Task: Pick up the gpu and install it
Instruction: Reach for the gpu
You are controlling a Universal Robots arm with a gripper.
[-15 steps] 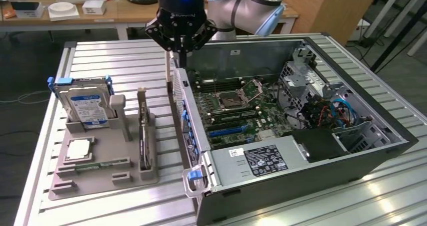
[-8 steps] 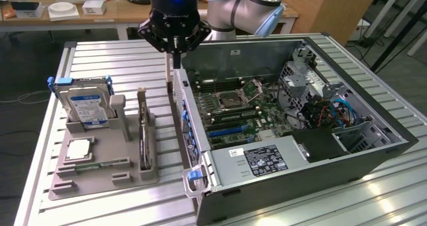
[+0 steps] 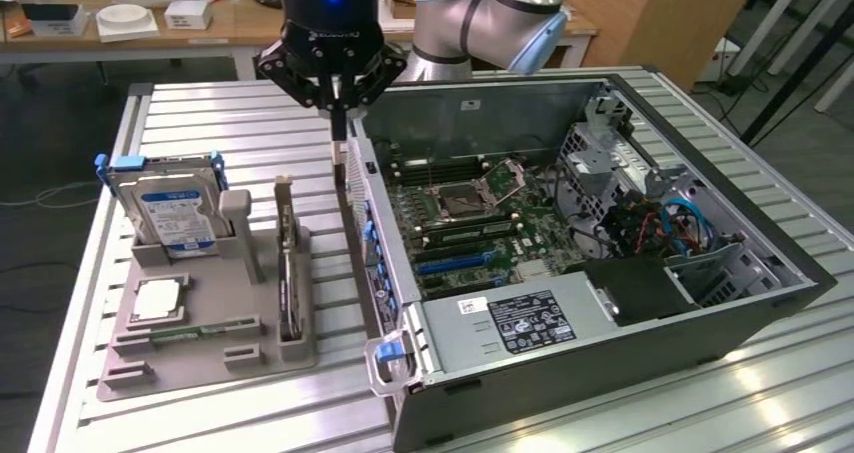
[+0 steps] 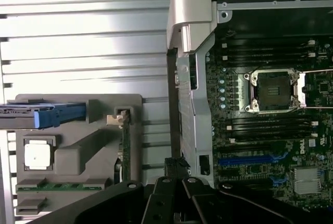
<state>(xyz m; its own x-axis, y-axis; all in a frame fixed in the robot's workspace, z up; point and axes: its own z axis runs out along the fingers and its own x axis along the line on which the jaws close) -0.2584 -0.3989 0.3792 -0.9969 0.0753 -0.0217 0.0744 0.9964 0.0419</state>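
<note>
The gpu [image 3: 286, 273] is a thin dark card standing on edge in a slot of the grey holder [image 3: 200, 358]. Its pale bracket sits at the far end. In the wrist view the gpu [image 4: 125, 151] stands in that same slot. My gripper [image 3: 347, 198] hangs over the gap between the holder and the open computer case [image 3: 574, 373], towards the exterior view's right of the card. Its long thin fingers are pressed together, shut with nothing between them. In the wrist view the gripper [image 4: 170, 57] reaches down beside the case's side wall, apart from the card.
In the holder there are also a silver hard drive [image 3: 167, 208] with a blue-white label, a processor [image 3: 154, 298] and a green memory stick [image 3: 200, 328]. Inside the case lie the motherboard with a blue slot [image 3: 454, 263] and the processor socket [image 3: 461, 198]. All of this rests on a ribbed metal table [image 3: 227, 123].
</note>
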